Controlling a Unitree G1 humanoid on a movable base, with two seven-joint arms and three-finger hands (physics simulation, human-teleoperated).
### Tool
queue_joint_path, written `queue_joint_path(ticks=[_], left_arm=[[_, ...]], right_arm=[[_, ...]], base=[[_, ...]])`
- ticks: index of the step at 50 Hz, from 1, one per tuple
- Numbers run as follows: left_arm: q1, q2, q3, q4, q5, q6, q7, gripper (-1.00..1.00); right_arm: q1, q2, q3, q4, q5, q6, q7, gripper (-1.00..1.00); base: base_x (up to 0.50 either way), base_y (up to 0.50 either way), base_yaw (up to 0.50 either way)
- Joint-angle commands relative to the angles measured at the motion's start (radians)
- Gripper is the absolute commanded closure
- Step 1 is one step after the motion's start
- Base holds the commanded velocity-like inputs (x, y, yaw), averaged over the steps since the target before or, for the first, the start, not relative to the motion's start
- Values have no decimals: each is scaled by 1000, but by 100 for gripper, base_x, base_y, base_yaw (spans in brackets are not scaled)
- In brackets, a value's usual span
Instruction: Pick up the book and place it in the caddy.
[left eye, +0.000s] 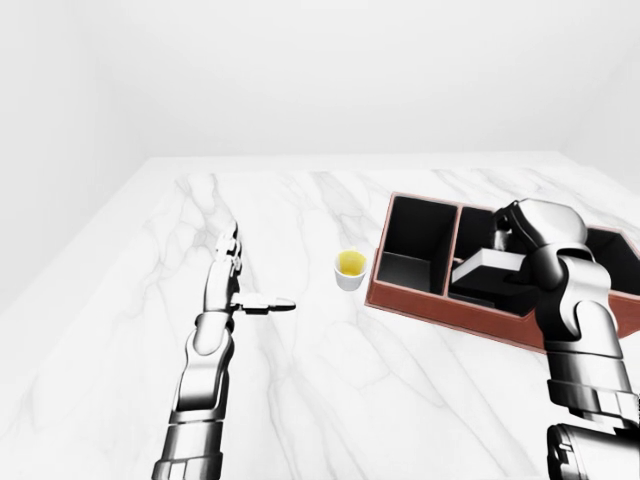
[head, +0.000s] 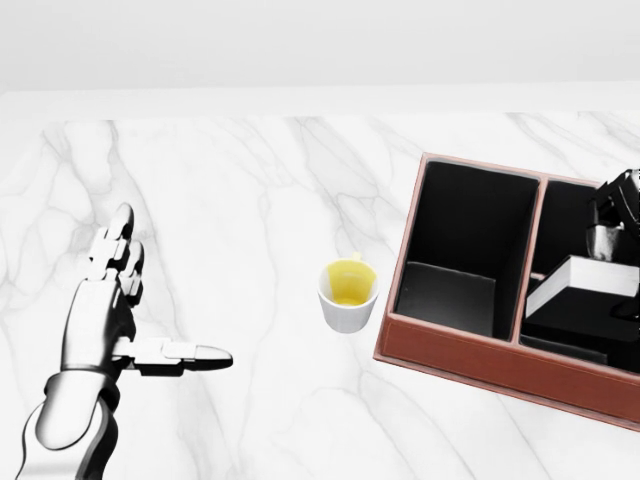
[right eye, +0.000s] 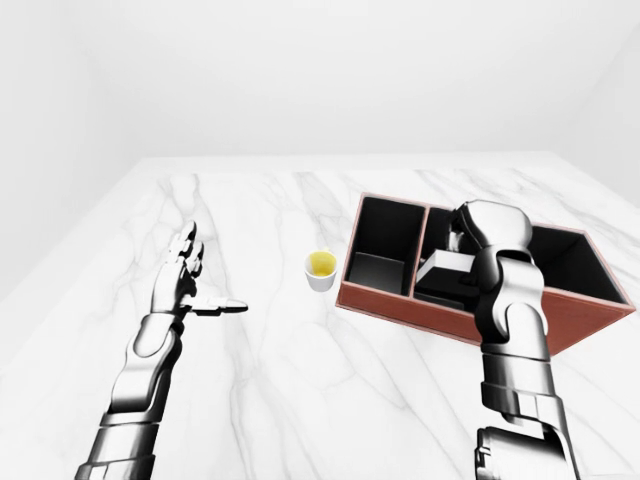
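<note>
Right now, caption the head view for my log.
Right hand lowers the book into the caddy; left hand open beside the cup.

Book (right eye: 447, 266) seemingly inside caddy (right eye: 400, 305)

A bare simulated test room: a white marble tabletop (left eye: 300, 400) fills the view, with plain, featureless white walls (left eye: 300, 70) rising at twelve o'clock.

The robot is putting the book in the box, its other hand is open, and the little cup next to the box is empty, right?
Yes: the cup is empty, just yellow inside, as the head view shows. The rest holds: right hand lowers the book into the caddy, left hand open.
</note>
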Motion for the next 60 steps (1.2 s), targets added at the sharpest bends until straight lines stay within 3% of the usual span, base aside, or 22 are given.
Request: queue_joint_path(ticks=[1, 26, 60], left_arm=[[2, -1, -2, -8, 4, 0, -1, -100], [10, -5, -5, -16, 10, 0, -3, -100], [-1, 1, 0, 22, 3, 0, -4, -100]], right_arm=[[-17, -5, 9, 50, -15, 0, -56, 100], [-33, -14, 31, 145, -65, 0, -131, 100], [-264, -46, 148, 744, -17, 0, -494, 100]], base=[[0, 0, 0], [0, 0, 0], [0, 0, 0]])
